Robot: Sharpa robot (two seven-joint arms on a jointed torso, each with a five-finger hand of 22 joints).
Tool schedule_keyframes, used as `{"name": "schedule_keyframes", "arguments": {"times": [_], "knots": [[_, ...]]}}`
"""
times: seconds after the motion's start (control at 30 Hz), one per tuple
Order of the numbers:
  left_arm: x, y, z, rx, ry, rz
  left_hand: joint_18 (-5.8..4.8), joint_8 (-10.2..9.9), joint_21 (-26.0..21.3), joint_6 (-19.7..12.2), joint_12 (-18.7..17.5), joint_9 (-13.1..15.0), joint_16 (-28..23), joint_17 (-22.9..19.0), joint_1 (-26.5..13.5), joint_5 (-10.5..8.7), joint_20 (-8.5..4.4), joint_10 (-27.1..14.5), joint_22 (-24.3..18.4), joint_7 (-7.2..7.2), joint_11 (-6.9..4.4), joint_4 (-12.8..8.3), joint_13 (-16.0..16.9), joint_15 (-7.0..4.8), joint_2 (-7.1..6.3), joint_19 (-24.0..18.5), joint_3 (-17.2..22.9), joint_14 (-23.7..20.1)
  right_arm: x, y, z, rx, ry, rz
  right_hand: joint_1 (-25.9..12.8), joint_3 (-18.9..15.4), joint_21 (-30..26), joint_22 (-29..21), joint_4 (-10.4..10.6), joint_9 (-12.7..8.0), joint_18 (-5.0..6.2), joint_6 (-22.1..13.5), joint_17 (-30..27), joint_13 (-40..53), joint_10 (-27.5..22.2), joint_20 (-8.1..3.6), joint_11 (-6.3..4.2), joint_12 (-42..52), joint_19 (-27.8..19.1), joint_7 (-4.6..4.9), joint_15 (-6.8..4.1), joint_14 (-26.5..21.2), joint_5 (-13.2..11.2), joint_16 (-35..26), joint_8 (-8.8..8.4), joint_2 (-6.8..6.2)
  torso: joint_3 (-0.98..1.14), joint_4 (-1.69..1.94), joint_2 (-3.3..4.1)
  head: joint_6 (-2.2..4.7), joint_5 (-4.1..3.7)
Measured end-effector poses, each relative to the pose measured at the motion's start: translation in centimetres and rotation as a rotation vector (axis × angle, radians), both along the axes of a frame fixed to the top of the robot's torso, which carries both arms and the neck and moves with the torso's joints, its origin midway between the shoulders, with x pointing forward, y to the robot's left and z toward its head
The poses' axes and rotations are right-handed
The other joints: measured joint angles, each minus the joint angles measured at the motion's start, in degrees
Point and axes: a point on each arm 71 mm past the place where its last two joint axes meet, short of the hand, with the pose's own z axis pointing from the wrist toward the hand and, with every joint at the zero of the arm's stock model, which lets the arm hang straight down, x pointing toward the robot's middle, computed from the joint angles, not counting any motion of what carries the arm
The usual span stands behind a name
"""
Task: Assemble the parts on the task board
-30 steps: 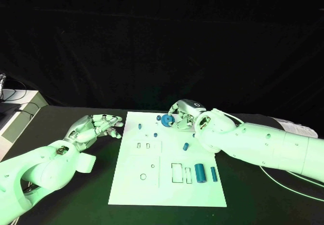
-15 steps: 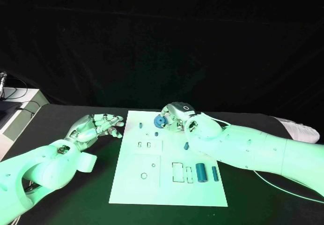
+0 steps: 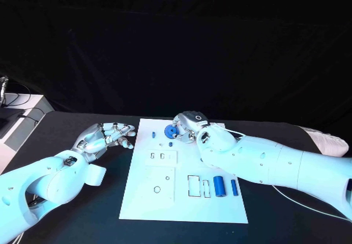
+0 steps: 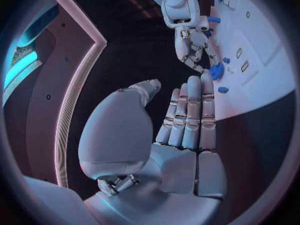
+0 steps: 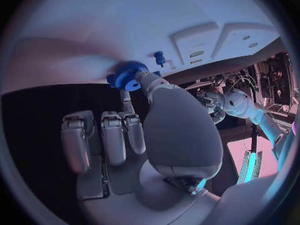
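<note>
The white task board (image 3: 183,203) lies in the middle of the black table. My right hand (image 3: 192,126) is over its far end and pinches a blue gear (image 3: 172,131) between thumb and a finger; the right wrist view shows the gear (image 5: 129,75) close to the board (image 5: 94,30). Two small blue pegs (image 3: 153,135) (image 3: 171,144) stand near it. A thick blue cylinder (image 3: 218,182) and a slimmer one (image 3: 234,187) lie at the near right. My left hand (image 3: 109,136) hovers beside the board's left edge, fingers straight and holding nothing (image 4: 187,120).
Rectangular slots (image 3: 192,185) and small round holes (image 3: 157,189) mark the board's near half. My right forearm (image 3: 279,162) lies across the board's right side. A pale box (image 3: 18,122) stands at the table's far left corner.
My right hand has carried the gear a little to the left over the board's far end. The left hand has hardly moved.
</note>
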Motion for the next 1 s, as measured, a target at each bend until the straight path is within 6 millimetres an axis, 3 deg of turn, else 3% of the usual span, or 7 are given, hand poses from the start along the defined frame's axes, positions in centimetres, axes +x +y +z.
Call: {"name": "schedule_keyframes", "arguments": {"times": [0.4, 0.53, 0.6, 0.67, 0.77, 0.9, 1.0], "knots": [[0.0, 0.0, 0.0, 0.002, 0.001, -0.002, 0.00, 0.00, 0.10, 0.00, 0.00, 0.00, 0.11, -0.01, 0.00, 0.00, -0.01, 0.00, 0.01, 0.00, 0.00, -0.03, -0.01, 0.00, 0.00, -0.01, -0.03, 0.00, 0.1, 0.2, -0.1, -0.007, -0.003, -0.003, -0.30, 0.15, 0.00, -0.01, 0.15, 0.00, 0.00, -0.02, 0.00, -0.01, 0.00, 0.00, 0.00, 0.00, 0.00, 0.01, 0.00, 0.00, -0.40, 0.00, -0.04, -0.30, 0.04, -0.06, -0.07, -0.08, 0.14], [0.0, 0.0, 0.0, 0.002, 0.002, -0.002, 0.01, 0.00, 0.40, 0.00, 0.00, 0.06, 0.28, 0.04, 0.00, 0.00, -0.21, 0.00, 0.11, 0.00, 0.00, -0.16, -0.01, 0.00, 0.00, -0.21, -0.16, 0.00, 0.1, 0.3, -0.1, -0.008, -0.003, -0.004, -1.34, -0.58, 0.00, -0.01, 1.03, -0.30, 0.00, -1.23, 0.00, -0.02, -0.01, 0.00, 0.00, 0.00, 0.00, 0.70, 0.00, 0.00, -3.23, 0.00, -1.29, -1.33, 0.04, -0.07, -0.07, -0.14, 0.14], [0.0, 0.0, 0.0, 0.002, 0.002, -0.002, 0.00, 0.00, 0.40, 0.00, 0.00, 0.06, 0.28, 0.04, 0.00, 0.00, -0.21, 0.00, 0.11, 0.00, 0.00, -0.16, -0.01, 0.00, 0.00, -0.21, -0.16, 0.00, 0.2, 0.2, -0.1, -0.008, -0.002, -0.005, -1.87, -2.03, 0.00, -0.01, 1.69, -0.73, 0.00, -1.96, -0.01, -0.02, 0.02, 0.00, 0.06, 0.00, 0.00, 0.91, 0.00, 0.00, -3.96, 0.00, -2.02, -1.73, 0.05, -0.07, -0.07, -0.16, 0.14], [0.0, 0.1, -0.1, 0.003, 0.003, -0.001, 0.00, 0.00, 0.40, 0.00, 0.00, 0.06, 0.28, 0.04, 0.00, 0.00, -0.21, 0.00, 0.11, 0.00, 0.00, -0.16, -0.01, 0.00, 0.00, -0.21, -0.16, 0.00, 0.2, 0.1, -0.2, -0.008, 0.000, -0.006, -2.58, -4.81, 0.00, -0.01, 2.98, -1.15, 0.00, -2.99, -0.01, -0.02, 0.02, 0.00, 0.64, 0.00, 0.00, 1.35, 0.25, 0.20, -4.21, 0.00, -3.04, -1.46, 0.05, -0.07, -0.07, -0.18, 0.12], [0.1, 0.1, -0.1, 0.004, 0.003, -0.001, 0.00, 0.00, 0.40, 0.00, 0.00, 0.06, 0.28, 0.04, 0.00, 0.00, -0.21, 0.00, 0.11, 0.00, 0.00, -0.16, -0.01, 0.00, 0.00, -0.21, -0.16, 0.00, 0.2, -0.1, -0.2, -0.006, 0.004, -0.010, -3.26, -8.38, 0.00, -0.01, 5.14, -1.30, 0.00, -3.24, -0.01, -0.02, 0.05, 0.44, 0.67, 0.00, -0.01, 1.60, 0.44, 0.01, -4.07, 0.00, -3.77, -0.78, 0.05, -0.08, -0.07, -0.20, 0.08], [0.1, 0.1, -0.1, 0.004, 0.004, 0.000, 0.00, 0.00, 0.40, -0.25, 0.00, 0.06, 0.28, 0.04, 0.00, 0.00, -0.21, -0.12, 0.11, 0.00, -0.12, -0.16, 0.01, -0.12, 0.00, -0.21, -0.16, -0.12, 0.2, -0.5, -0.2, -0.002, 0.013, -0.013, -4.86, -10.90, 0.00, -0.01, 5.70, -1.30, 0.00, -3.25, -0.01, -0.03, 0.05, 0.44, 0.68, 0.00, -0.01, 1.61, 0.44, 0.01, -3.41, 0.00, -4.05, -0.59, 0.05, -0.10, -0.07, -0.24, 0.07], [0.1, 0.1, -0.1, 0.005, 0.005, 0.001, 0.00, 0.00, 0.40, -0.42, 0.00, 0.06, 0.28, 0.04, 0.00, 0.00, -0.21, -0.21, 0.11, 0.00, -0.21, -0.16, 0.05, -0.21, 0.00, -0.21, -0.16, -0.21, 0.2, -0.8, -0.3, 0.004, 0.024, -0.013, -7.44, -13.13, 0.00, -0.02, 5.84, -1.30, 0.00, -3.03, -0.01, -0.03, 0.05, 0.44, 0.68, 0.00, -0.01, 1.43, 0.44, 0.01, -3.54, 0.00, -4.05, 0.37, 0.07, -0.11, -0.07, -0.25, 0.09]]}}
